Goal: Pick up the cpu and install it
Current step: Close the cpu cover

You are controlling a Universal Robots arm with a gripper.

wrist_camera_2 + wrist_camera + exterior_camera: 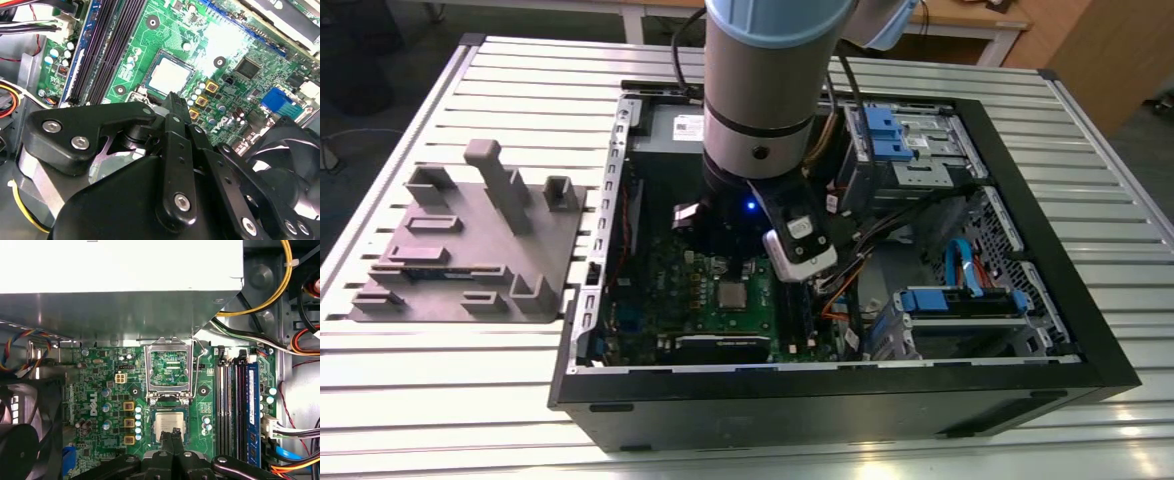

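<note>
First wrist view: cpu (169, 423) lies in the motherboard (100, 390) socket, near the board's middle, retention frame (170, 371) hinged up. Gripper (173, 432) fingertips closed together, gripping nothing, just over the chip's edge. Risk: pressing or sliding could skew the chip and bend socket pins.

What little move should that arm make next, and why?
Probably a small straight lift away from the board. The cpu already lies flat in its socket below the open metal frame, and the end effector hovers at the chip's edge with fingertips together, holding nothing.
</note>
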